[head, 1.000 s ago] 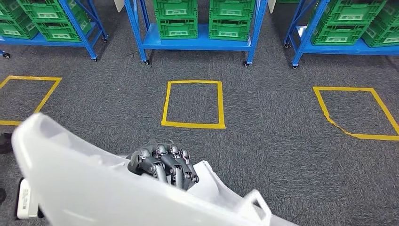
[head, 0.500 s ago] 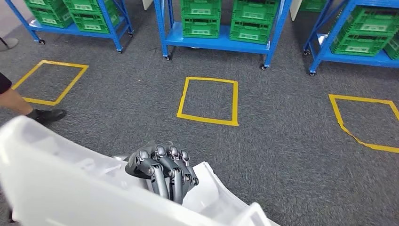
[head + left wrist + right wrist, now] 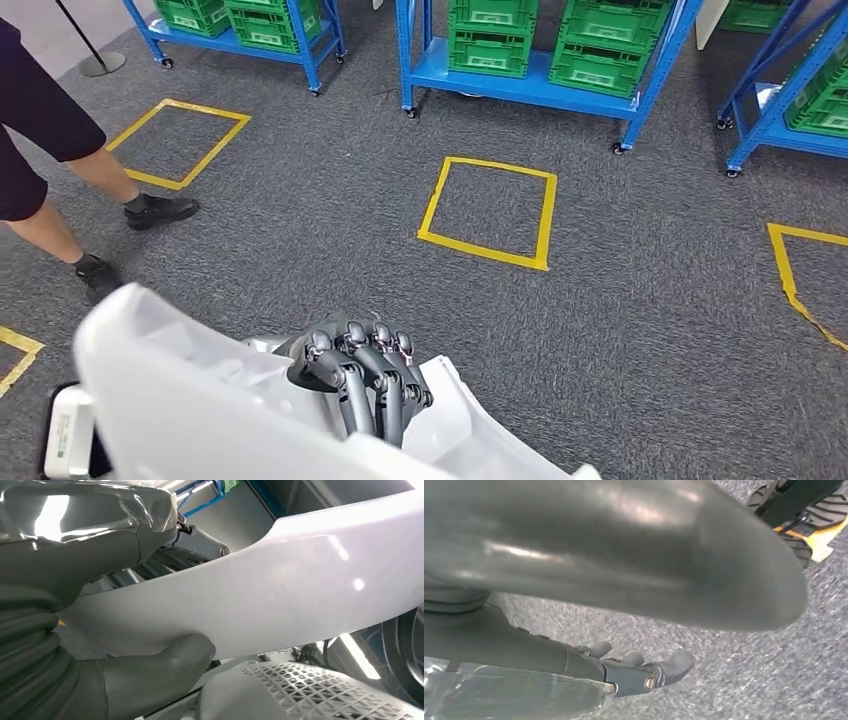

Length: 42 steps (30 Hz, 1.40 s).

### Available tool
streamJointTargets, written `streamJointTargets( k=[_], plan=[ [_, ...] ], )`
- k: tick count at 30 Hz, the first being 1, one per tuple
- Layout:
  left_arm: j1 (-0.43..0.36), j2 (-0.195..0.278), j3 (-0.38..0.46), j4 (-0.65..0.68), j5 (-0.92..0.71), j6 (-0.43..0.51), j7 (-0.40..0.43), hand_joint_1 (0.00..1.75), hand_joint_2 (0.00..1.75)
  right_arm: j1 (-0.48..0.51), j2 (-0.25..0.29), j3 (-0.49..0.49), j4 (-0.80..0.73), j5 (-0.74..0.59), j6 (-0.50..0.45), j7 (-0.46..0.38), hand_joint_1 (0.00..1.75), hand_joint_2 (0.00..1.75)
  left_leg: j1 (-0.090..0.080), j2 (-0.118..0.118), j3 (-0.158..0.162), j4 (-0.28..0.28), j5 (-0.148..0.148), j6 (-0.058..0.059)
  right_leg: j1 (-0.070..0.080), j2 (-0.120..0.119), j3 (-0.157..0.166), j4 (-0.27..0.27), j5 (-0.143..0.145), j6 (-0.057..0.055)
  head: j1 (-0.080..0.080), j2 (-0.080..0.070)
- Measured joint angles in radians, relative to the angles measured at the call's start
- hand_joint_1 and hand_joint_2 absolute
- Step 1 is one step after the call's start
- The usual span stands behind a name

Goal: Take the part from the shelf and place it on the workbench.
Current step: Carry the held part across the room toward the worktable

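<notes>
Camera swung left since before; left hand (image 3: 362,378) fingers (image 3: 345,385) grip white part (image 3: 200,400); green crates' (image 3: 490,38) contents unseen.

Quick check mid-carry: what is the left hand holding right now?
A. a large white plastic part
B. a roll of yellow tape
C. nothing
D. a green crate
A: the left hand has its fingers curled over the edge of the white plastic part.

Grey carpet floor (image 3: 330,230); yellow tape square (image 3: 488,212) at centre; blue shelving (image 3: 520,85) with green crates (image 3: 490,38) at 12 o'clock; person's legs (image 3: 60,180) at 9 o'clock.
</notes>
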Motion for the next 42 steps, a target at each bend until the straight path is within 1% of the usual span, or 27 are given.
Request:
streamJointTargets(
  k=[2,4,5,8,10,12,13,15,17,19,20,22,23,24,26,28,29,30,32,33,34,35,36,37,39,41,42],
  plan=[
    [0.0,0.001,-0.001,0.0,-0.008,0.004,0.002,1.75,1.75,0.002,-0.003,0.007,0.008,0.0,-0.005,-0.001,0.0,0.0,0.01,0.032,-0.06,0.127,-0.064,-0.016,0.001,-0.019,-0.002,0.0,0.0,-0.003,-0.006,0.0],
    [0.002,0.003,-0.002,0.001,-0.014,0.01,0.003,1.75,1.75,0.003,-0.004,0.011,0.016,0.0,-0.012,-0.001,0.0,0.0,0.022,0.042,-0.104,0.218,-0.091,-0.024,0.002,-0.042,-0.005,0.0,0.0,-0.003,-0.007,0.0],
    [0.002,0.004,-0.002,0.002,-0.016,0.013,0.004,1.75,1.75,0.002,-0.004,0.014,0.021,0.0,-0.014,-0.001,0.0,0.0,0.026,0.046,-0.1,0.211,-0.079,-0.026,0.002,-0.053,-0.005,0.0,0.0,-0.003,-0.006,0.0],
    [0.001,0.005,-0.002,0.001,-0.019,0.017,0.002,1.75,1.75,-0.003,-0.004,0.02,0.034,0.0,-0.019,-0.002,0.0,0.0,0.023,0.09,0.003,0.018,0.006,-0.017,0.004,-0.086,-0.003,0.0,-0.001,-0.001,-0.006,0.0],
    [0.0,0.005,-0.001,-0.001,-0.019,0.018,0.002,1.75,1.75,-0.005,-0.006,0.024,0.041,0.0,-0.022,-0.002,0.0,0.0,0.013,0.115,0.041,-0.062,0.026,-0.007,0.008,-0.105,-0.003,-0.001,-0.002,0.006,-0.006,0.0],
    [0.0,0.005,-0.001,-0.002,-0.022,0.021,0.004,1.75,1.75,-0.008,-0.009,0.029,0.05,0.0,-0.027,-0.002,0.0,0.0,0.008,0.099,0.037,-0.072,0.027,0.002,0.009,-0.127,0.001,-0.008,0.0,0.018,-0.006,0.0],
    [0.001,0.006,-0.001,-0.002,-0.024,0.022,0.005,1.75,1.75,-0.01,-0.011,0.032,0.053,0.0,-0.029,-0.002,0.0,0.0,0.009,0.086,0.04,-0.08,0.034,0.008,0.008,-0.124,0.003,-0.008,-0.002,0.022,-0.005,0.0],
    [-0.001,0.004,-0.001,-0.003,-0.025,0.022,0.007,1.75,1.75,-0.012,-0.015,0.035,0.06,0.0,-0.031,-0.002,0.0,0.0,0.013,0.062,0.049,-0.1,0.048,0.022,0.006,-0.079,-0.015,0.031,-0.026,0.022,-0.003,0.0],
    [-0.001,0.001,-0.003,-0.001,-0.021,0.02,0.008,1.75,1.75,-0.009,-0.023,0.038,0.067,0.0,-0.033,-0.002,0.0,0.0,0.013,0.038,0.051,-0.107,0.056,0.031,0.005,-0.022,-0.076,0.155,-0.082,0.011,0.0,0.0],
    [0.002,-0.001,-0.006,0.003,-0.01,0.015,0.006,1.75,1.75,-0.004,-0.03,0.044,0.074,0.0,-0.036,-0.001,0.0,0.0,0.008,0.008,0.049,-0.106,0.057,0.033,0.006,-0.006,-0.137,0.27,-0.116,0.012,0.003,0.0],
    [0.003,-0.001,-0.007,0.005,-0.003,0.012,0.004,1.75,1.75,-0.003,-0.032,0.049,0.078,0.0,-0.037,0.0,0.0,0.0,0.007,-0.008,0.048,-0.103,0.056,0.034,0.005,-0.004,-0.144,0.278,-0.11,0.019,0.003,0.0],
    [0.003,-0.001,-0.008,0.008,0.009,0.005,0.001,1.75,1.75,-0.003,-0.037,0.062,0.085,0.0,-0.042,0.0,0.0,0.0,0.008,-0.039,0.048,-0.094,0.054,0.03,0.0,0.008,-0.101,0.176,-0.057,0.039,0.003,0.0],
    [0.003,-0.001,-0.008,0.008,0.013,0.002,-0.001,1.75,1.75,-0.004,-0.039,0.068,0.087,0.0,-0.044,0.0,0.0,0.0,0.008,-0.053,0.045,-0.086,0.05,0.026,-0.003,0.029,-0.07,0.109,-0.031,0.044,0.004,0.0],
    [0.003,-0.001,-0.009,0.008,0.016,0.0,-0.003,1.75,1.75,-0.004,-0.042,0.073,0.09,0.0,-0.045,0.0,0.0,0.0,0.007,-0.066,0.039,-0.075,0.045,0.021,-0.005,0.048,-0.047,0.057,-0.011,0.043,0.004,0.0],
    [0.002,0.0,-0.009,0.008,0.02,-0.004,-0.006,1.75,1.75,-0.007,-0.045,0.081,0.096,0.0,-0.047,0.0,0.0,0.0,0.005,-0.088,0.026,-0.06,0.04,0.012,-0.003,0.066,-0.029,0.021,-0.001,0.029,0.005,0.0],
    [0.003,0.003,-0.009,0.008,0.024,-0.007,-0.009,1.75,1.75,-0.01,-0.045,0.088,0.103,0.0,-0.047,0.0,0.0,0.0,0.007,-0.103,0.018,-0.055,0.039,0.007,-0.002,0.045,-0.026,0.022,0.001,0.016,0.006,0.0],
    [0.003,0.005,-0.009,0.008,0.026,-0.008,-0.01,1.75,1.75,-0.011,-0.046,0.091,0.105,0.0,-0.048,0.0,0.0,0.0,0.006,-0.09,0.012,-0.046,0.033,0.003,-0.003,0.034,-0.025,0.021,0.001,0.01,0.004,0.0],
    [0.002,0.006,-0.009,0.008,0.027,-0.008,-0.01,1.75,1.75,-0.012,-0.047,0.094,0.107,0.0,-0.048,-0.001,0.0,0.0,0.007,-0.062,-0.001,-0.019,0.018,-0.003,-0.005,0.022,-0.022,0.021,0.0,0.005,0.001,0.0],
    [0.001,0.008,-0.009,0.008,0.027,-0.009,-0.011,1.75,1.75,-0.01,-0.05,0.099,0.112,0.0,-0.05,-0.001,0.0,0.0,0.011,0.011,-0.062,0.097,-0.036,-0.017,-0.003,-0.003,-0.019,0.02,-0.004,-0.004,-0.004,0.0],
    [0.002,0.008,-0.009,0.008,0.027,-0.009,-0.011,1.75,1.75,-0.008,-0.051,0.101,0.114,0.0,-0.05,-0.001,0.0,0.0,0.016,0.032,-0.1,0.169,-0.063,-0.022,0.0,-0.017,-0.018,0.02,-0.006,-0.006,-0.004,0.0],
    [0.003,0.009,-0.009,0.008,0.027,-0.009,-0.011,1.75,1.75,-0.006,-0.052,0.102,0.115,0.0,-0.05,-0.001,0.0,0.0,0.02,0.042,-0.131,0.222,-0.077,-0.025,0.002,-0.032,-0.018,0.02,-0.008,-0.008,-0.004,0.0],
    [0.004,0.01,-0.009,0.008,0.027,-0.009,-0.011,1.75,1.75,-0.006,-0.053,0.103,0.116,0.0,-0.05,-0.001,0.0,0.0,0.024,0.046,-0.142,0.238,-0.073,-0.026,0.004,-0.047,-0.017,0.02,-0.009,-0.009,-0.005,0.0],
    [0.004,0.011,-0.009,0.008,0.028,-0.009,-0.011,1.75,1.75,-0.007,-0.053,0.104,0.117,0.0,-0.05,-0.001,0.0,0.0,0.025,0.05,-0.131,0.21,-0.05,-0.025,0.006,-0.061,-0.016,0.02,-0.011,-0.009,-0.005,0.0],
    [0.004,0.012,-0.009,0.008,0.028,-0.009,-0.011,1.75,1.75,-0.009,-0.053,0.104,0.118,0.0,-0.05,-0.001,0.0,0.0,0.024,0.059,-0.098,0.146,-0.016,-0.02,0.008,-0.074,-0.013,0.02,-0.013,-0.01,-0.005,0.0],
    [0.001,0.012,-0.008,0.007,0.028,-0.009,-0.011,1.75,1.75,-0.011,-0.052,0.106,0.12,0.0,-0.05,-0.001,0.0,0.0,0.012,0.111,-0.024,0.004,0.031,-0.002,0.012,-0.097,-0.006,0.018,-0.017,-0.007,-0.003,0.0],
    [-0.001,0.012,-0.008,0.007,0.028,-0.009,-0.011,1.75,1.75,-0.011,-0.052,0.107,0.123,0.0,-0.05,-0.001,0.0,0.0,0.0,0.144,0.005,-0.052,0.037,0.011,0.014,-0.119,-0.001,0.014,-0.021,-0.001,-0.002,0.0],
    [-0.001,0.013,-0.008,0.007,0.028,-0.009,-0.012,1.75,1.75,-0.012,-0.052,0.108,0.124,0.0,-0.049,-0.001,0.0,0.0,-0.002,0.134,0.004,-0.054,0.036,0.013,0.015,-0.132,0.002,0.01,-0.022,0.003,-0.002,0.0]
  ],
)
